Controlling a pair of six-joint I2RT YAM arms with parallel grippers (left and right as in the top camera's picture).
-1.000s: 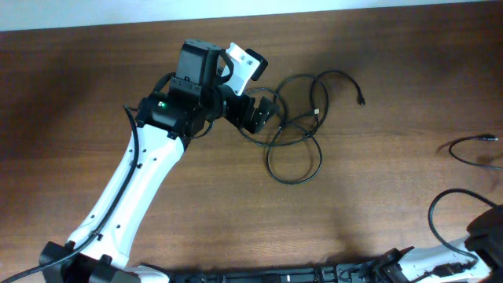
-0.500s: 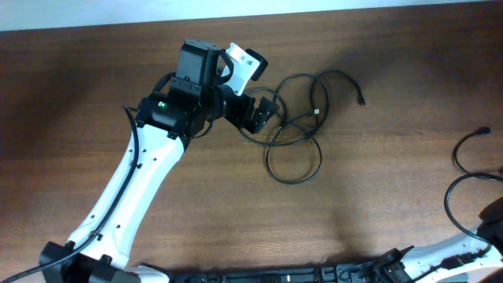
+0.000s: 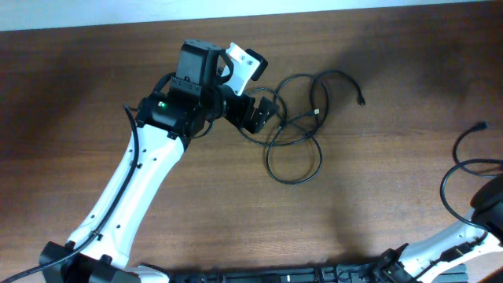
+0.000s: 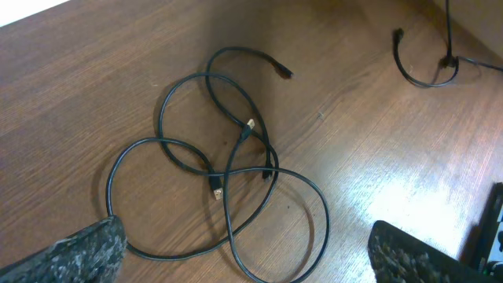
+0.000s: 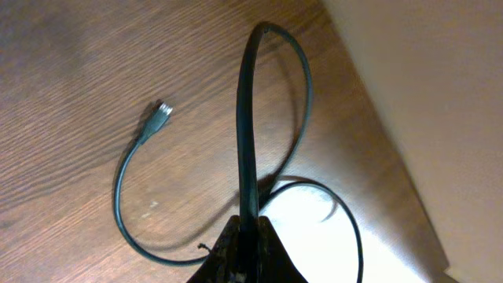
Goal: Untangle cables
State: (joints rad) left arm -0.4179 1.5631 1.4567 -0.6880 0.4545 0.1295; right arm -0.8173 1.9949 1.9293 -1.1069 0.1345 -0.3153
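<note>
Tangled thin black cords (image 3: 295, 130) with small plug ends lie flat on the brown wooden bench (image 3: 393, 220), mid-bench toward the far side. They form several overlapping loops. In the left wrist view the loops (image 4: 228, 181) cross each other near the middle, and one free plug tip (image 4: 281, 71) sticks out at the top.

A separate thin black cord (image 3: 458, 161) sits well apart at the right edge of the bench. The right claw (image 5: 247, 240) is clenched on this cord. The cord rises from the jaws in a narrow arch, and its loose plug end (image 5: 159, 110) is off to the side over the wood.

The left claw (image 3: 263, 114) is spread wide and grasps nothing. From overhead it sits at the left edge of the tangle and overlaps the nearest loop; whether it touches the loop, cannot tell. In the left wrist view its rough grey fingertips (image 4: 86, 248) sit at the bottom corners, with the tangle ahead between them.
</note>
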